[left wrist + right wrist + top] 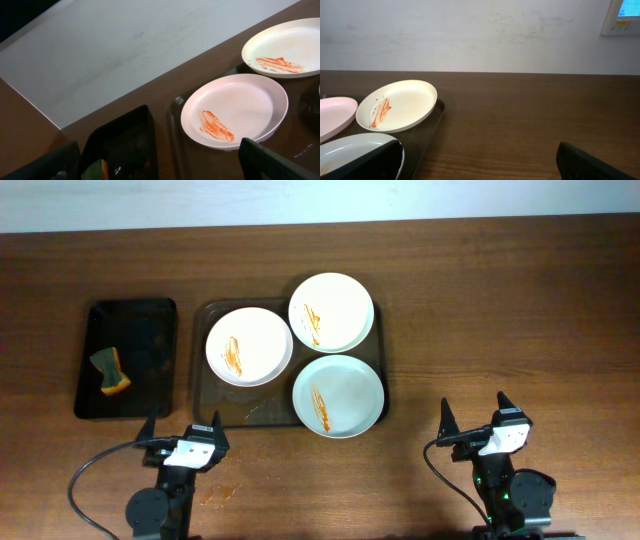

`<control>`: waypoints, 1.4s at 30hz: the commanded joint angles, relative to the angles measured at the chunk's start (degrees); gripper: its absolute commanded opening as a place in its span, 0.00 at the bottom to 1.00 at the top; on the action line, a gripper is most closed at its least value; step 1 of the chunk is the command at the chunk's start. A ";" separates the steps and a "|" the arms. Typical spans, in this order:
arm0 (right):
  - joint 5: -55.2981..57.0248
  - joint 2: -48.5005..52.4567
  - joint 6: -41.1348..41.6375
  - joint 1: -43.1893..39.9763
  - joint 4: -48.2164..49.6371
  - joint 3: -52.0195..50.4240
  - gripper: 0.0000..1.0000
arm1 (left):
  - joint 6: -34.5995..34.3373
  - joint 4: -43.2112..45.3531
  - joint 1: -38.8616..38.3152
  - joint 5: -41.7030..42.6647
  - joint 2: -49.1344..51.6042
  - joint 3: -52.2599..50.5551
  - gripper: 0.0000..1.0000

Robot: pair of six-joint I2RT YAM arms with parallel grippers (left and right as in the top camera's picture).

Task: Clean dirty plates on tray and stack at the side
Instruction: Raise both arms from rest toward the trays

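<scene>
So closest to the lens up top are the two arms. The left claw (183, 425) and right claw (474, 408) both sit at the near edge with fingers spread wide and nothing in them.

Under everything is the wooden table (500, 300). On it, ahead and between the arms, is the brown tray (225, 408) with all three plates on it, none stacked at the side yet. Left of that, just beside it, is a smaller black tray (150, 320).

The plates are the left plate (249, 346), the back plate (331, 312) and the front plate (338, 395), and every one has an orange streak. Then there's a green-and-orange sponge (111, 371) in the black tray, and a little sauce smear (218, 494) on the table by the left arm's base.

The bit that matters, I reckon, is that the sponge lies ahead and off to the left of the left claw. Its long side runs roughly away from the robot, a bit slanted. The left arm is way nearer to it. The right claw's closest target is the front plate, ahead and to its left.
</scene>
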 commanded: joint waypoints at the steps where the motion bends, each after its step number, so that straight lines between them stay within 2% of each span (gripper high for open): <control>1: 0.07 -0.33 0.04 0.31 -0.26 -0.31 0.98 | 0.85 -0.33 -0.20 0.02 -0.55 -0.15 0.99; 37: 0.02 -0.24 0.11 0.31 -0.17 -0.31 0.98 | 0.87 -0.22 -0.22 -0.55 -0.55 -0.15 0.99; 40: -1.66 -0.24 2.45 0.31 3.34 -0.28 0.98 | 0.85 0.63 -0.22 -0.17 -0.55 -0.11 0.99; 42: -2.16 -0.22 2.45 0.31 5.09 0.07 0.98 | 0.83 1.68 -0.22 3.04 -0.55 -0.11 0.99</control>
